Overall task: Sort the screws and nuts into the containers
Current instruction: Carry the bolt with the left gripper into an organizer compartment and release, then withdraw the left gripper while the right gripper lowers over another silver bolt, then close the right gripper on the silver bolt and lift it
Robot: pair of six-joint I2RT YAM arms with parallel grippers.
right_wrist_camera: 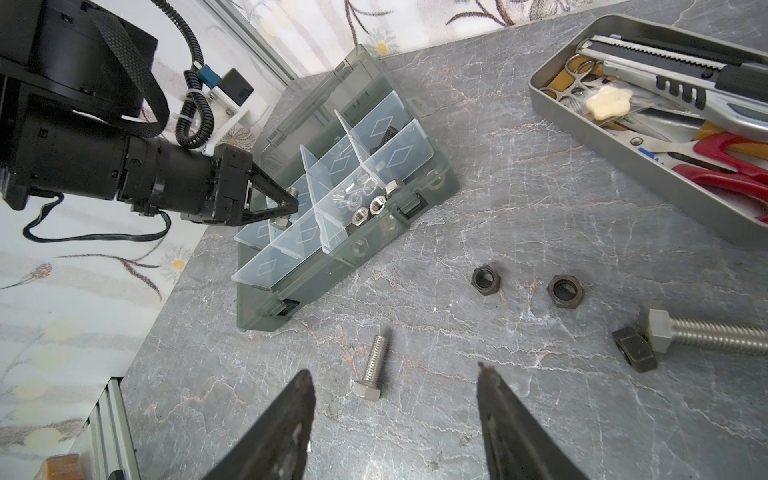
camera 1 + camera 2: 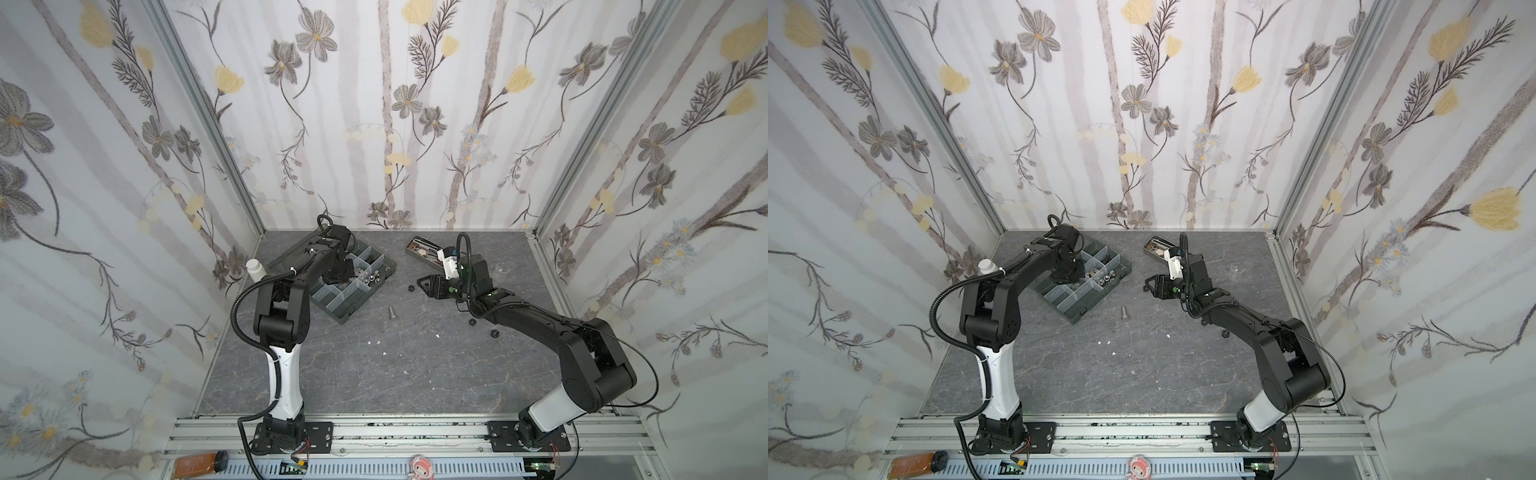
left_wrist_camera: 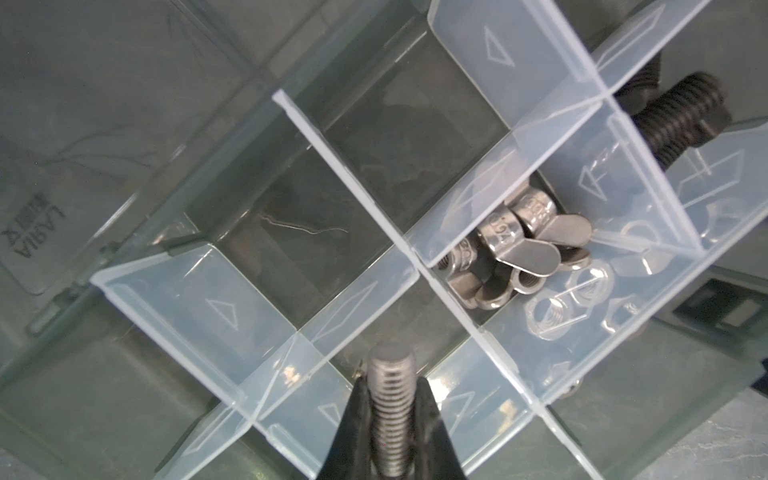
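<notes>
Clamped in the left pincer (image 3: 392, 384), a silver threaded hex-head screw (image 3: 390, 419) hangs over the dark grey plastic organizer box (image 1: 316, 286) with translucent dividers; shiny silver nuts (image 1: 372, 208) lie in one compartment (image 1: 330, 226). Away from the box, the right pincer (image 1: 394, 370) stands wide above the grey marbled table (image 1: 457, 166), where a second silver screw (image 1: 372, 370) lies flat with black hexagonal nuts (image 1: 486, 280) nearby.
</notes>
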